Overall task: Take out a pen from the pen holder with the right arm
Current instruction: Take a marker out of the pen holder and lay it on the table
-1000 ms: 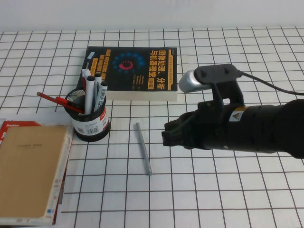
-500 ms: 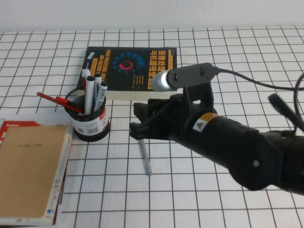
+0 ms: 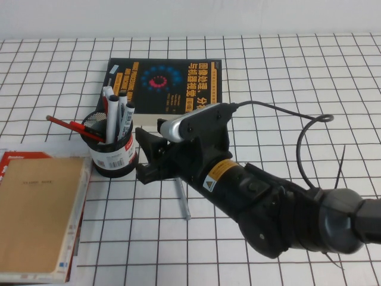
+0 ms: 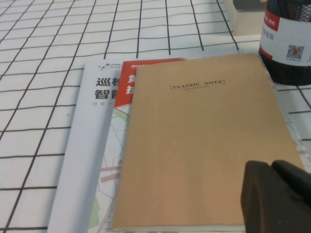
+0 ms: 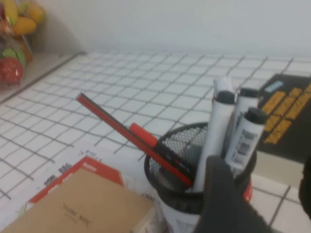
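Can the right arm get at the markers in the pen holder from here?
Probably yes: the right gripper is open beside the pen holder, the markers stand clear above its rim, nothing between. The left gripper sits over the notebook.

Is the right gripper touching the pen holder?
Cannot tell. High view: the open right gripper sits beside the pen holder, no gap or contact plainly visible; right wrist view shows only overlap. Left gripper hangs over the brown notebook.

Gridded table (image 3: 297, 89): pen holder (image 3: 113, 156), grey pen (image 3: 184, 204), black book (image 3: 164, 89), book stack (image 3: 36, 214).
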{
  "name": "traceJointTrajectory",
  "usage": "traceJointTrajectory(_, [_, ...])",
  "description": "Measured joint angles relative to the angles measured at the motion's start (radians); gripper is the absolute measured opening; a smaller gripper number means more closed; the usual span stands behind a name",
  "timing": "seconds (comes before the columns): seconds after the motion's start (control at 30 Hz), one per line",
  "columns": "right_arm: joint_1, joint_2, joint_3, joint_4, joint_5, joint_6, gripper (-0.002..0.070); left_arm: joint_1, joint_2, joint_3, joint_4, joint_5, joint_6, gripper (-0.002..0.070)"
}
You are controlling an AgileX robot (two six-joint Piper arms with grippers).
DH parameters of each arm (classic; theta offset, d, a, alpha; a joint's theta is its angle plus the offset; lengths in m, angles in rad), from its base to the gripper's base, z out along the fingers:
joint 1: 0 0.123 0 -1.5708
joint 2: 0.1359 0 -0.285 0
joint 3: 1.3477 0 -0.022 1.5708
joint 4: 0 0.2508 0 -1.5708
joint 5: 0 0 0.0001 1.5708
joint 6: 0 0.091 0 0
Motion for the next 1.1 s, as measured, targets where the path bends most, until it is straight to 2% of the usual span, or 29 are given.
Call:
traceJointTrajectory(0.23, [-0.002, 0.082, -0.066, -0.037, -0.11, 0.006, 0.0314, 0.0, 0.0, 0.0, 0.0, 0.0, 0.0, -0.0004])
traceJointTrajectory(1.1, [-0.046, 0.274, -0.277, -0.063, -0.064, 0.1, 0.0314, 0.0, 0.0, 0.0, 0.0, 0.0, 0.0, -0.0004])
